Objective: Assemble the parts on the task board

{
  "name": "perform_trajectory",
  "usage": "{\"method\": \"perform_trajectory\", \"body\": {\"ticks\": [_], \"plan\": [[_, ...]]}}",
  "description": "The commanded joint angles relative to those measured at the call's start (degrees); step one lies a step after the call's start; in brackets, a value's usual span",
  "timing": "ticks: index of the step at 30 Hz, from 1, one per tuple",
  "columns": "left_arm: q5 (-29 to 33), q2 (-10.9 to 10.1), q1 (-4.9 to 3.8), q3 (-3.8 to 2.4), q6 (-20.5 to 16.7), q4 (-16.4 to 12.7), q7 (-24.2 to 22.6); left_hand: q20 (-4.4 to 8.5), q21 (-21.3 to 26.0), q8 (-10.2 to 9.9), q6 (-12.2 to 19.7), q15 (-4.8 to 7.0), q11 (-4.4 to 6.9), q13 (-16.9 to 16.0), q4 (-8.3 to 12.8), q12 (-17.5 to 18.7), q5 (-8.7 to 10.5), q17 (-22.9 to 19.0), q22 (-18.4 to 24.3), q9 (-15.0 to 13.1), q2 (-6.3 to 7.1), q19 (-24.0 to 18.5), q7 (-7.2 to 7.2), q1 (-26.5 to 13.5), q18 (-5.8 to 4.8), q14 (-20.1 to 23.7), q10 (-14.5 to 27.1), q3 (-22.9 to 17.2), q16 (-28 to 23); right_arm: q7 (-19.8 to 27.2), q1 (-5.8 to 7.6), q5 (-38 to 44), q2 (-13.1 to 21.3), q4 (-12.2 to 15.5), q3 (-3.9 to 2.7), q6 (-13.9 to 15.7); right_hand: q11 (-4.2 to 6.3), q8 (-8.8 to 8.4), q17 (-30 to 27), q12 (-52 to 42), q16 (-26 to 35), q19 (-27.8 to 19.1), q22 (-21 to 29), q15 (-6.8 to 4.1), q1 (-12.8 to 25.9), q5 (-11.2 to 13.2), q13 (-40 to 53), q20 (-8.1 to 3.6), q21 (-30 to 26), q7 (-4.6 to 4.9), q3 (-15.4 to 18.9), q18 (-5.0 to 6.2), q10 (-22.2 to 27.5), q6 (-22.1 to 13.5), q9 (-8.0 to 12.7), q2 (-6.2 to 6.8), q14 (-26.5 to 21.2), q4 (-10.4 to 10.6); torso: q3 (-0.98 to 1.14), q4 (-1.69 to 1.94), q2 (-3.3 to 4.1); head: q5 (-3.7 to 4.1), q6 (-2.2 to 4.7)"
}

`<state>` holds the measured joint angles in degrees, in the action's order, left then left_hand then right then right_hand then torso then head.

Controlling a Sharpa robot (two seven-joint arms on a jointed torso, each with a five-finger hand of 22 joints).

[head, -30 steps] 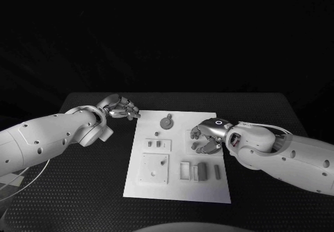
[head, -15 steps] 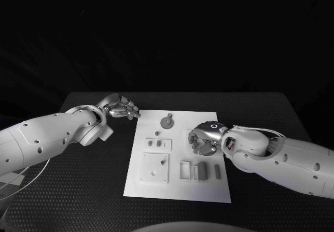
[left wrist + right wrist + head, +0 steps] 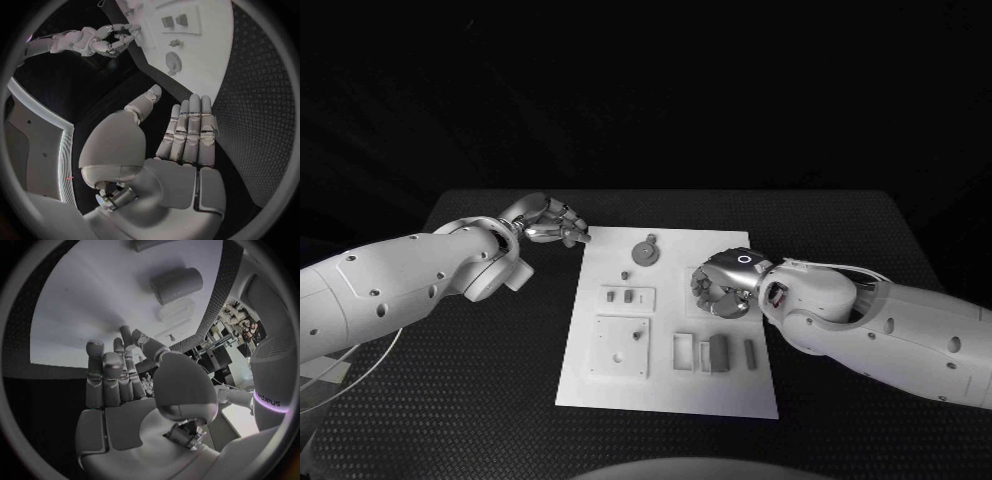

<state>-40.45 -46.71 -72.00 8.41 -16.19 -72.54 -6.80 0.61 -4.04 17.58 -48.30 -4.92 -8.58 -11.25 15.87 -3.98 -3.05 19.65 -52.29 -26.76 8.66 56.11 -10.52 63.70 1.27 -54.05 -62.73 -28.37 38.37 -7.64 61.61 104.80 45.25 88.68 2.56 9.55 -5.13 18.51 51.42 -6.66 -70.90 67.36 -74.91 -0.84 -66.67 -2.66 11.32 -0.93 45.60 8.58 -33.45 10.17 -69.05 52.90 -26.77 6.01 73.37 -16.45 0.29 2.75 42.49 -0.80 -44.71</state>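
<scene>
Small rigid part [image 3: 718, 352], lower centre of task board [image 3: 625, 395]: I'd pinch its long sides; right hand [image 3: 723, 290] curled, contents indiscernible.

I work in what looks like a robotics lab or test bay. In front of me is a black table [image 3: 473, 400] with a fine dotted, textured top, and on it lies a white task board [image 3: 668, 390] cut with neat recesses, a bench fixture and no household thing. Beyond the far edge of the table everything falls away into darkness, as in a screened-off recording booth. My right wrist view catches, to the side, a cluttered room [image 3: 234, 322] with racks or equipment, too small to make out clearly.
</scene>
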Motion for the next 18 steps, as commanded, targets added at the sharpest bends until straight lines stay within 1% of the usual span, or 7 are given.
{"method": "perform_trajectory", "body": {"ticks": [1, 6, 10, 13, 17, 18], "plan": [[-0.1, 0.0, -0.05, -0.03, 0.0, -0.1, -0.5, 0.00, 0.1, 0.2, 0.2, -0.08, -0.34, 0.1, -0.1, 0.0, 0.19, 0.1, 0.1, 0.1, 0.20, 0.1, -0.12, 0.1, 0.57, -0.2, 0.2, 0.2, -0.4, -0.1, -0.03, 1.9, -0.1, -0.2, 0.03, 0.6, -0.01, 0.20, -0.1, -0.2, -0.2, 0.0, -1.0, -0.42, -0.5, -0.3, 0.1, -0.26, 0.4, -0.03, 0.1, 4.83, -0.3, 0.4, 0.1, -0.17, 0.1, -0.3, 0.02, -0.01, 0.02, -0.02, 0.01], [-0.1, 0.0, -0.05, -0.03, 0.1, -0.1, -0.5, 0.00, 0.1, 0.2, 0.2, -0.08, -0.34, 0.1, -0.2, 0.0, 0.19, 0.1, 0.1, 0.1, 0.20, 0.1, -0.12, 0.1, 0.56, -0.2, 0.2, 0.2, -0.4, -0.1, -0.03, 2.2, -0.2, -0.3, 0.03, 0.6, 0.04, 0.23, -0.1, -0.2, -0.1, -0.1, -1.0, -0.47, -0.8, -0.3, 0.1, -0.26, 0.4, -0.08, 0.1, 4.83, -0.5, 0.6, 0.1, -0.28, 0.2, -0.3, 0.01, 0.01, 0.02, 0.01, -0.02], [-0.1, 0.0, -0.05, -0.03, 0.1, -0.1, -0.5, 0.00, 0.1, 0.2, 0.2, -0.08, -0.34, 0.1, -0.2, 0.0, 0.19, 0.2, 0.1, 0.1, 0.20, 0.1, -0.12, 0.1, 0.56, -0.2, 0.2, 0.2, -0.4, -0.1, -0.03, 2.2, -0.2, -0.1, 0.03, 0.6, 0.22, 0.44, -0.1, -0.3, -0.1, 0.0, -1.0, -0.63, -0.9, -0.3, 0.3, -0.23, 0.4, -0.26, 0.2, 4.83, -1.1, 1.1, 0.0, -0.68, 0.2, -0.2, 0.04, -0.02, 0.02, 0.04, -0.06], [-0.1, 0.1, -0.05, -0.04, 0.1, -0.1, -0.5, 0.00, 0.1, 0.2, 0.2, -0.08, -0.34, 0.1, -0.2, 0.0, 0.19, 0.2, 0.1, 0.1, 0.19, 0.1, -0.12, 0.1, 0.56, -0.3, 0.2, 0.2, -0.5, -0.1, -0.04, 2.7, -0.3, -0.1, 0.04, 0.9, 0.55, 0.80, 0.0, -0.6, -0.2, 0.1, -1.0, -0.98, -1.2, -0.3, 0.6, -0.25, 0.5, -0.61, 0.3, 4.83, -2.0, 2.0, -0.1, -1.52, 0.3, -0.3, 0.01, -0.01, 0.01, 0.05, -0.09], [-0.1, 0.0, -0.05, -0.04, 0.1, -0.1, -0.5, 0.00, 0.0, 0.2, 0.2, -0.07, -0.34, 0.1, -0.2, 0.0, 0.19, 0.2, 0.1, 0.1, 0.18, 0.1, -0.12, 0.1, 0.56, -0.3, 0.2, 0.2, -0.5, -0.4, -0.05, 3.6, -0.2, -0.1, 0.04, 1.0, 1.38, 1.61, 0.1, -1.2, -0.3, 0.2, -1.1, -1.77, -1.9, -0.3, 1.2, -0.38, 0.7, -1.33, 0.1, 4.83, -3.8, 3.8, -0.6, -2.98, 0.4, -0.3, 0.01, 0.01, 0.01, 0.07, -0.14], [-0.1, 0.0, -0.05, -0.04, 0.1, -0.1, -0.5, 0.00, 0.0, 0.2, 0.2, -0.07, -0.34, 0.1, -0.2, 0.0, 0.19, 0.2, 0.1, 0.1, 0.17, 0.1, -0.12, 0.1, 0.56, -0.3, 0.2, 0.2, -0.5, -0.4, -0.06, 3.7, -0.2, -0.1, 0.04, 1.0, 1.45, 1.67, 0.1, -1.2, -0.3, 0.1, -1.1, -1.89, -2.2, -0.4, 1.2, -0.40, 0.7, -1.39, -0.2, 4.83, -4.0, 3.9, -0.6, -2.99, 0.4, -0.3, 0.01, 0.01, 0.01, 0.07, -0.14]]}}
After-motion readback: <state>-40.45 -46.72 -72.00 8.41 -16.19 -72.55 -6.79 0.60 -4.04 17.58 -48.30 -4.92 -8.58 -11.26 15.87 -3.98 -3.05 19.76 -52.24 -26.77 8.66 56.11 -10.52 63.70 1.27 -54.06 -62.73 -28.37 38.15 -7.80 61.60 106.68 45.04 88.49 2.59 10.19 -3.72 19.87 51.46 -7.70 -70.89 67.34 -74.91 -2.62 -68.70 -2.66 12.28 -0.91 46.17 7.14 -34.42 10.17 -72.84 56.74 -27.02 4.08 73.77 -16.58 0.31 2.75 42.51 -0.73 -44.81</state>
